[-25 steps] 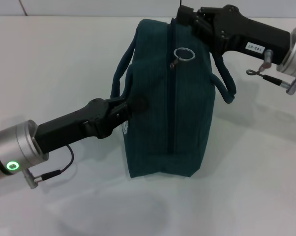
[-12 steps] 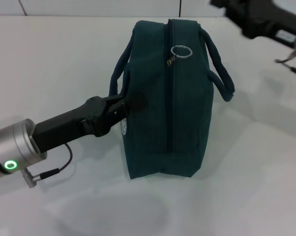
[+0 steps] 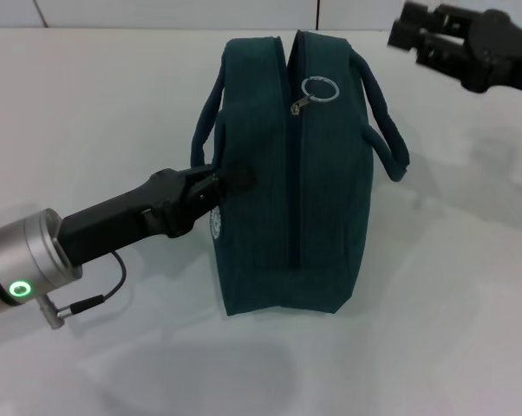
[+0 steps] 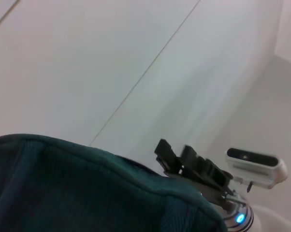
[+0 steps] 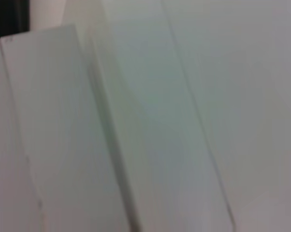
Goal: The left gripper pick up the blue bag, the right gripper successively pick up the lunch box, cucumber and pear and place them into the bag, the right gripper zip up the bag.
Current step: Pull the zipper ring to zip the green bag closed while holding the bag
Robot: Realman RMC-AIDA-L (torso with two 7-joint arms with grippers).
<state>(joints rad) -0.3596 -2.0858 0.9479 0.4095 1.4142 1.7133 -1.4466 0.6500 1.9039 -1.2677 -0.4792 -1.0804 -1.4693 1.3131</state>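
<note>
While my left arm reaches in from the near left, its silver cylinder segment (image 3: 22, 264) with the green light sits closest to me, and a thin black cable (image 3: 92, 295) loops under it. From there the black arm runs up and to the right to my left gripper (image 3: 231, 180), whose fingers are clamped on the left side of the blue bag (image 3: 296, 217), just where the left loop handle (image 3: 207, 130) comes down to the fabric. I hold the bag there, pinching fabric between narrow jaws.

That bag stands upright on the white table (image 3: 434, 329) in the middle of the scene, its near end toward me and its length running away to the far side. Its small white round logo (image 3: 216, 223) shows just beside my left fingers. Along the top the zipper line (image 3: 293, 173) runs near to far and is partly open at the far end, with the metal ring pull (image 3: 319, 88) lying near the far end. The right loop handle (image 3: 387, 121) hangs off the right side.

Farther off, at the far right, my right gripper (image 3: 410, 33) hovers apart from the bag, touching nothing; whether its fingers are spread or together I cannot tell.
</note>
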